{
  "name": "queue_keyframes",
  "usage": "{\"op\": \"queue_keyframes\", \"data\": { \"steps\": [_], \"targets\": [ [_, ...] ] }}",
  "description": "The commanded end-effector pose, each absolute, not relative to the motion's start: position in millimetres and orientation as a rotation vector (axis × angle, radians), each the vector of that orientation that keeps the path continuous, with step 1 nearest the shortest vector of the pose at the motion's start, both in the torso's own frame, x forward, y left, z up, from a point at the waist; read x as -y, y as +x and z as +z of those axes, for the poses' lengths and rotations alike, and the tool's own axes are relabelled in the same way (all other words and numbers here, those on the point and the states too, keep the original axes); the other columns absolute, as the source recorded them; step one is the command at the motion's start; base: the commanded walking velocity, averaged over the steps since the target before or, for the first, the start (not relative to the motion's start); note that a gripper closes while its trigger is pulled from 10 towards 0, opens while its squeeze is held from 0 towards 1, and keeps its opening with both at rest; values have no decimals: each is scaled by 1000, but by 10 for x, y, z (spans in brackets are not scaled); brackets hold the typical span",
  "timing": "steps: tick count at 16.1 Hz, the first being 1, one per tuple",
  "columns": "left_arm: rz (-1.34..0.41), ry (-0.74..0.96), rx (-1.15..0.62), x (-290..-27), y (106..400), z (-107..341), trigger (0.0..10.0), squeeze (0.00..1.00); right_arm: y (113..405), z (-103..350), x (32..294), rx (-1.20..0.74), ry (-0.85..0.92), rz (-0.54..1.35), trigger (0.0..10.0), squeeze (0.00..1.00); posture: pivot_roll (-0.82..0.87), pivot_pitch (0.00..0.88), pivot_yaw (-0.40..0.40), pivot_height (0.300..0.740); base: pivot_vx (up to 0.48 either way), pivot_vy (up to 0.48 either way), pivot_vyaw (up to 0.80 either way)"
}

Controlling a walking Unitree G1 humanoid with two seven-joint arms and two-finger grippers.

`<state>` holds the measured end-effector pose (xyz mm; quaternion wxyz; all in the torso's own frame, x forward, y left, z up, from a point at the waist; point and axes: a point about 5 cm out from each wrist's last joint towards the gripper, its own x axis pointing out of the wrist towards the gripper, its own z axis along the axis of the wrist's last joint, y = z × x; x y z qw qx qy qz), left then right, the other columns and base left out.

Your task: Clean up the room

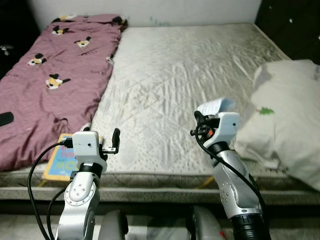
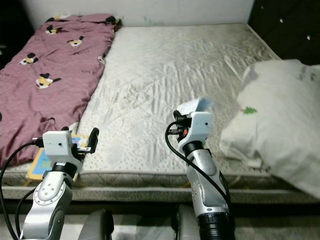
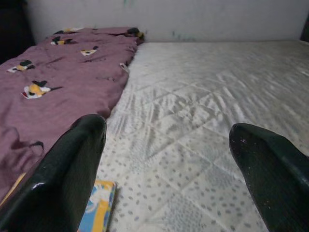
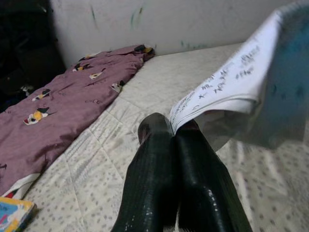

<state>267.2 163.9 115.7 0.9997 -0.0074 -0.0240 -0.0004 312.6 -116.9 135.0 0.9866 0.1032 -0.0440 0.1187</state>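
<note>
A bedroom: bare mattress (image 1: 185, 85), maroon blanket (image 1: 55, 80), white pillow (image 1: 285, 115)

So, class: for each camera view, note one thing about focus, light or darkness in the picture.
Left eye view: even light on the pale quilted mattress, corners dark. Right eye view: the same, sharp except for the held paper. Left wrist view: the left gripper has its black fingers close and soft-edged. Right wrist view: the blue-backed sheaf of written paper is blurred near the lens in the right gripper.

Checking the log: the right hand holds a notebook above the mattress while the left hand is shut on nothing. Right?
Not quite. The right hand does hold the notebook above the mattress, but the left hand is open, as the left wrist view shows.
</note>
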Motion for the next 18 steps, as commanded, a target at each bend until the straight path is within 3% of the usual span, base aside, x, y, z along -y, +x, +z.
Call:
{"op": "queue_keyframes", "data": {
  "steps": [1,7,18],
  "targets": [
    [8,-10,51,-1658,2672,1167,10000,0,3136,1394,1165,101,200,235,10000,0,17,0,23,678,0,0,0],
    [7,-2,42,-1682,2644,1148,10000,0,3099,1363,1219,88,195,197,10000,0,19,0,28,740,0,0,0],
    [16,-7,10,-1673,2697,1078,10000,0,3191,1380,1332,98,120,173,10000,0,7,0,44,740,0,0,0]
  ]
}}
